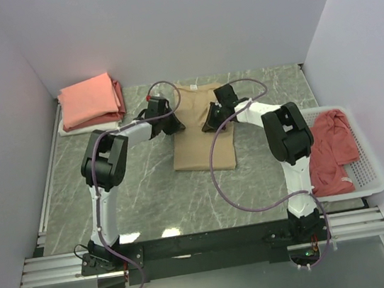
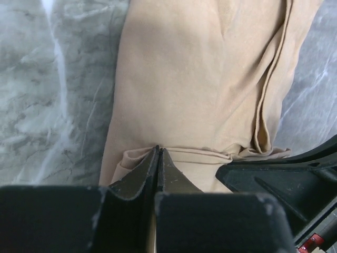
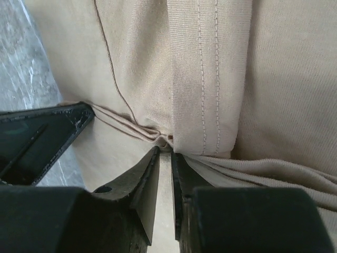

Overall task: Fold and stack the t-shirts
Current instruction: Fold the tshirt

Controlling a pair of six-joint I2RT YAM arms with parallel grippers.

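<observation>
tan t-shirt (image 1: 196, 150) far end beneath arms (image 1: 136, 129), cropped in wrist views

1. Left arm (image 1: 103, 163) reaches forward, elbow raised, forearm angled inward
2. Left gripper (image 2: 158, 152): jaws pressed together, pinching the tan t-shirt (image 2: 184, 79)
3. Right arm (image 1: 287, 134) mirrors it
4. Right gripper (image 3: 165, 154): jaws a sliver apart, nipping the same shirt

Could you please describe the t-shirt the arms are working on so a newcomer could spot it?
On the grey marbled table, look at the middle, between the two arms. The tan t-shirt lies there folded into a long strip, the left gripper and right gripper pinching it. It alone is beige: the folded stack at far left is salmon-pink, the shirt in the white basket dusty red.
</observation>
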